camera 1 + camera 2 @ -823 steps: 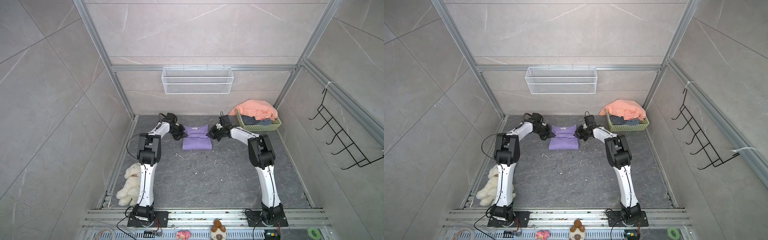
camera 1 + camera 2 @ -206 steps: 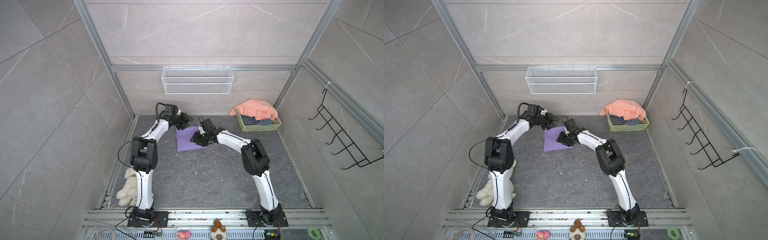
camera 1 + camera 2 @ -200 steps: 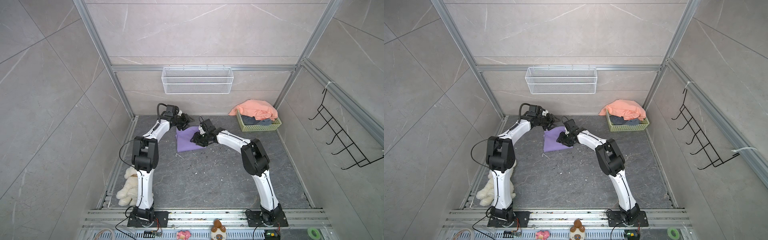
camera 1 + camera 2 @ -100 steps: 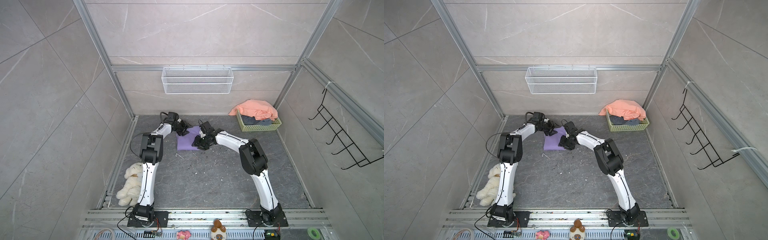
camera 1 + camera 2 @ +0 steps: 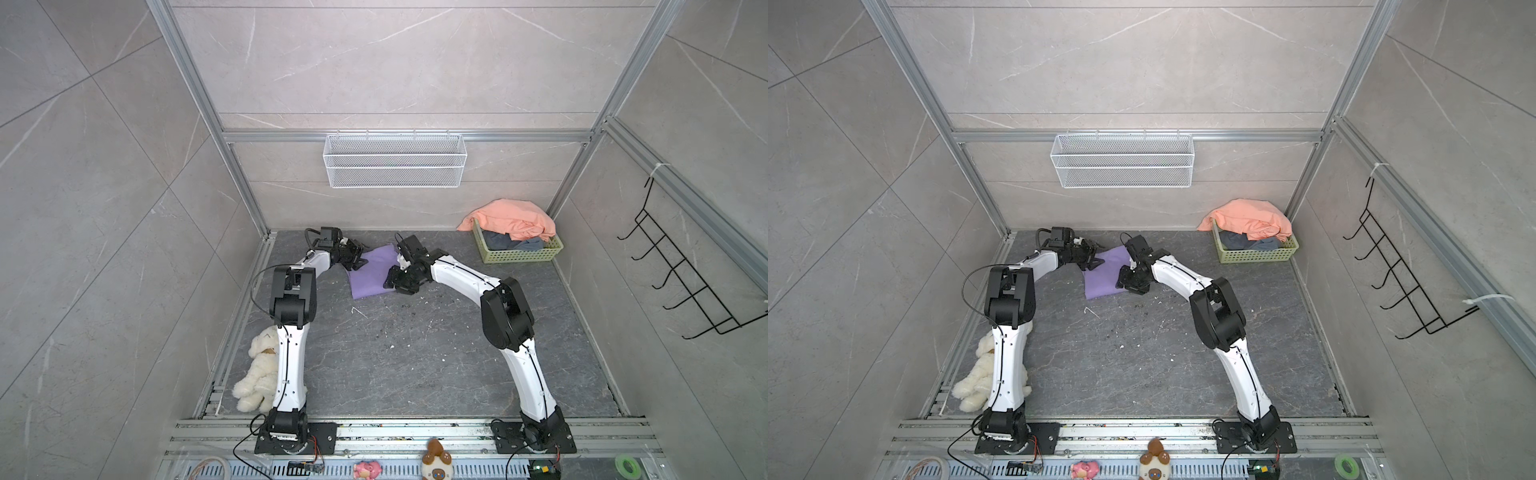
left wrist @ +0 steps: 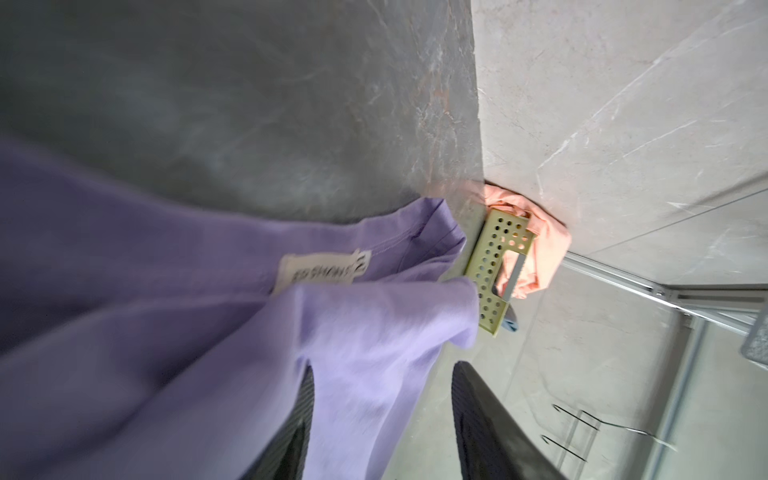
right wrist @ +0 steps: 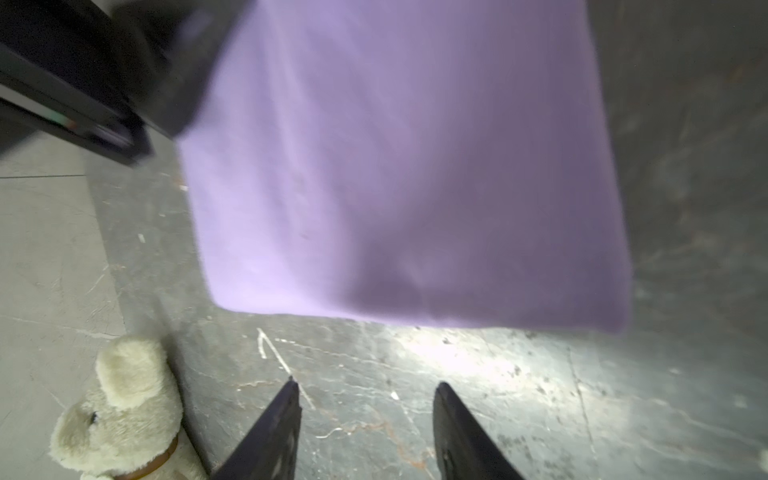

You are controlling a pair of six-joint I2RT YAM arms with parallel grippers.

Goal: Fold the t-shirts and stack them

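A lilac t-shirt (image 5: 372, 274) (image 5: 1102, 276) lies folded into a small rectangle on the dark floor near the back, seen in both top views. My left gripper (image 5: 360, 261) (image 5: 1095, 258) sits low at its far left edge. In the left wrist view my left gripper (image 6: 380, 399) is open, and a loose flap of the lilac t-shirt (image 6: 365, 332) lies between its fingers against one of them. My right gripper (image 5: 392, 283) (image 7: 365, 384) is open and empty over bare floor at the lilac t-shirt's (image 7: 407, 166) near right corner. A salmon t-shirt (image 5: 511, 222) and a grey one (image 5: 505, 242) lie crumpled in the green basket (image 5: 519, 255).
The cream plush dog (image 5: 257, 376) (image 7: 120, 411) lies by the left arm's base. On the back wall hangs a white wire basket (image 5: 395, 166), and a black hook rack (image 5: 681, 270) on the right wall. The green basket (image 6: 494, 266) stands in the back right corner.
My left gripper has come down from above the shirt's far edge to the cloth. My right gripper has shifted slightly at the near right corner. The shirt has shifted a little.
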